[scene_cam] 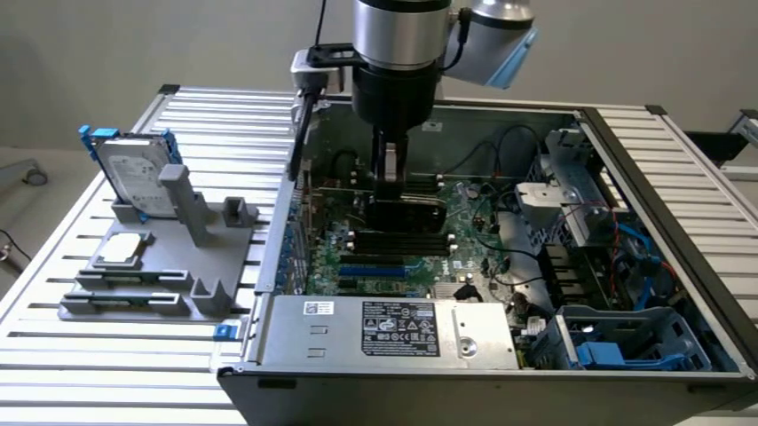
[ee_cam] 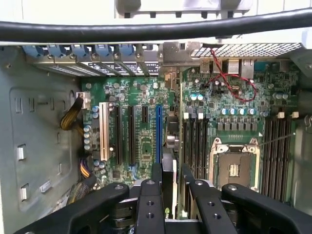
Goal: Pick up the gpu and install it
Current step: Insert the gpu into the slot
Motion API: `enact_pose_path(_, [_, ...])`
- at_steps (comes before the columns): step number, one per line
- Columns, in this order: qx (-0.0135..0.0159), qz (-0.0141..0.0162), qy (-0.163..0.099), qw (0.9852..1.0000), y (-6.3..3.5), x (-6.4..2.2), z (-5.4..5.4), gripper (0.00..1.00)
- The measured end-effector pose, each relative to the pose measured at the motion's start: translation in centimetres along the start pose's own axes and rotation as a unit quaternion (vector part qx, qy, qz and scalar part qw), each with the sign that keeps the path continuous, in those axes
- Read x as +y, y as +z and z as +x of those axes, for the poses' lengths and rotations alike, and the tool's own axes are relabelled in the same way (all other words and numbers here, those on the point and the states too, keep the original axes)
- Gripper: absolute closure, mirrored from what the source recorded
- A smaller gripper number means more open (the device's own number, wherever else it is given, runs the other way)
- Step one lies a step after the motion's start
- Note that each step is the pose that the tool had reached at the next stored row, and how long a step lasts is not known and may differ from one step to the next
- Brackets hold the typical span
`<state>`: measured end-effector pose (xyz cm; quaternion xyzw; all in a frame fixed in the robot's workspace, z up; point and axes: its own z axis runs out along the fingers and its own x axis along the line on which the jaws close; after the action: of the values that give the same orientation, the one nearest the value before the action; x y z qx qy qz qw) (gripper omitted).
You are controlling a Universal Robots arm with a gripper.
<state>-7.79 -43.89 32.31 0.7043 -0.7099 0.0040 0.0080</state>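
Observation:
The gpu (scene_cam: pixel 409 215) stands on edge inside the open computer case (scene_cam: pixel 663 222), low over the green motherboard (scene_cam: pixel 474 244), its black shroud facing the front. My gripper (scene_cam: pixel 393 195) reaches straight down from above and is shut on the card's upper edge. In the wrist view the gpu (ee_cam: pixel 168 192) appears edge-on between my black fingers (ee_cam: pixel 156 178), and the gripper (ee_cam: pixel 171 171) hangs over the strip between the long blue slot (ee_cam: pixel 158 131) and the black memory slots (ee_cam: pixel 195 141). Whether the card's edge sits in a slot is hidden by the card itself.
A silver hard drive in a blue frame (scene_cam: pixel 133 173) leans on a grey fixture (scene_cam: pixel 154 257) at the exterior view's left. The power supply (scene_cam: pixel 391 328) fills the case's near side. The CPU socket (ee_cam: pixel 234 165), red wires (ee_cam: pixel 229 83) and a black cable (ee_cam: pixel 146 29) lie close by.

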Motion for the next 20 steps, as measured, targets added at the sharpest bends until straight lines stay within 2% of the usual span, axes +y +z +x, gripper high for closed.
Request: enact_pose_path(20, [0.0008, 0.0, -0.001, 1.0, 1.08, -0.17, 0.58, 0.74])
